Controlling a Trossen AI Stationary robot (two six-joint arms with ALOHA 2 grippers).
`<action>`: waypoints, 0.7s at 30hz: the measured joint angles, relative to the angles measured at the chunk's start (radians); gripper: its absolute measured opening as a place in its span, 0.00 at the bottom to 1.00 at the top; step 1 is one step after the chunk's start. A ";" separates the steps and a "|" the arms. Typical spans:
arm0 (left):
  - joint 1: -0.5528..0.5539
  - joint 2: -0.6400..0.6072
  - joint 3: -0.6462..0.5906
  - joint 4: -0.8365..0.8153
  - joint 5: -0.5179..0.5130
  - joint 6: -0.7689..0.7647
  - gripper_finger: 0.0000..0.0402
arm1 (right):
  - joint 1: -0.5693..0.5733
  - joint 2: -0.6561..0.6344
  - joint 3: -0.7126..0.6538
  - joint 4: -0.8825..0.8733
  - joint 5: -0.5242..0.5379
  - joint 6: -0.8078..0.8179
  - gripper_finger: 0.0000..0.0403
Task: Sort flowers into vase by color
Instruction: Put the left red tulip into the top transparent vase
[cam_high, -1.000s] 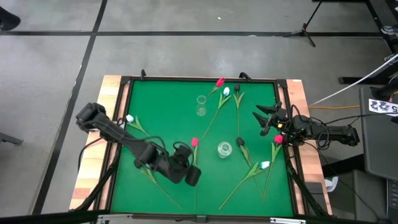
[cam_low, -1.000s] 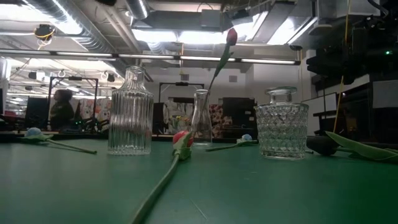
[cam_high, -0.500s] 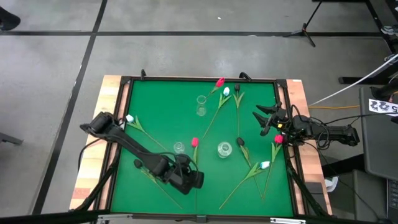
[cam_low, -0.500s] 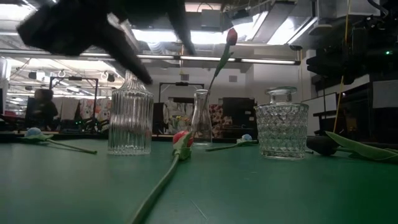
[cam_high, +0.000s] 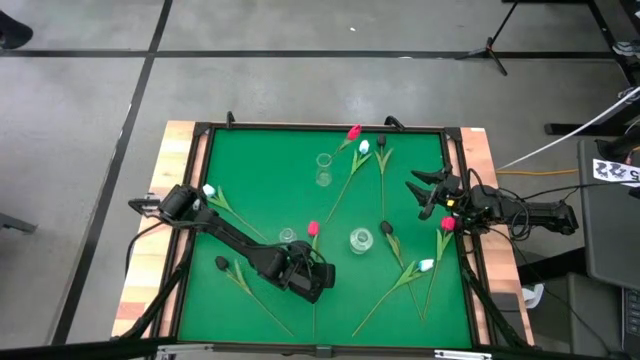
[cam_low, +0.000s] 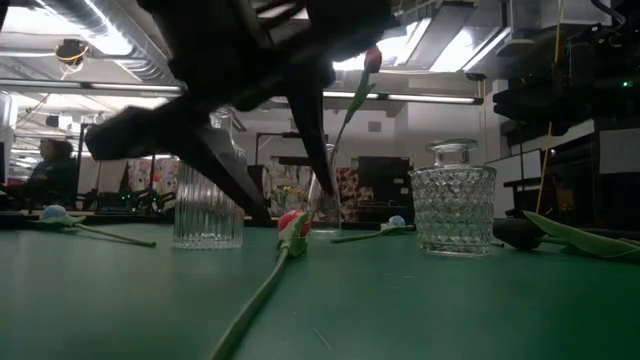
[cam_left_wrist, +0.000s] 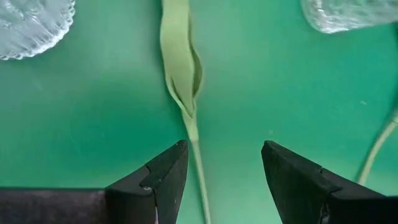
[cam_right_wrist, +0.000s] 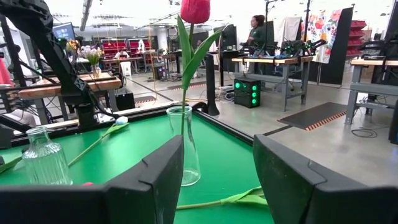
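A: From above, what has changed?

B: The left end effector (cam_high: 318, 283) has lowered towards the stem of the red-pink tulip (cam_high: 313, 229) lying near the middle. The right end effector (cam_high: 420, 190) has not moved, spread wide near the right edge.

A: And the low view?

B: The left arm now fills the frame, dark in front of the ribbed vase. One red tulip (cam_low: 371, 58) already stands in the slim vase (cam_low: 322, 188); the squat vase (cam_low: 453, 197) is close by.

A: Left wrist view?

B: Fingers (cam_left_wrist: 163, 177) wide, empty, straddling the stem (cam_left_wrist: 198, 162). I judge a grasp is next.

A: Obstacles?

B: The two vases flank that stem; white and dark tulips lie scattered around.
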 joint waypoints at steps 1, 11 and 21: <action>0.003 0.001 -0.001 0.000 0.000 -0.001 0.50 | 0.000 0.000 0.000 0.000 0.000 0.000 0.48; 0.004 0.023 -0.001 -0.019 -0.020 -0.047 0.42 | 0.000 0.000 0.000 0.000 0.000 0.000 0.48; 0.004 0.059 -0.001 0.041 -0.025 -0.047 0.32 | 0.000 0.000 0.000 0.000 -0.001 0.000 0.48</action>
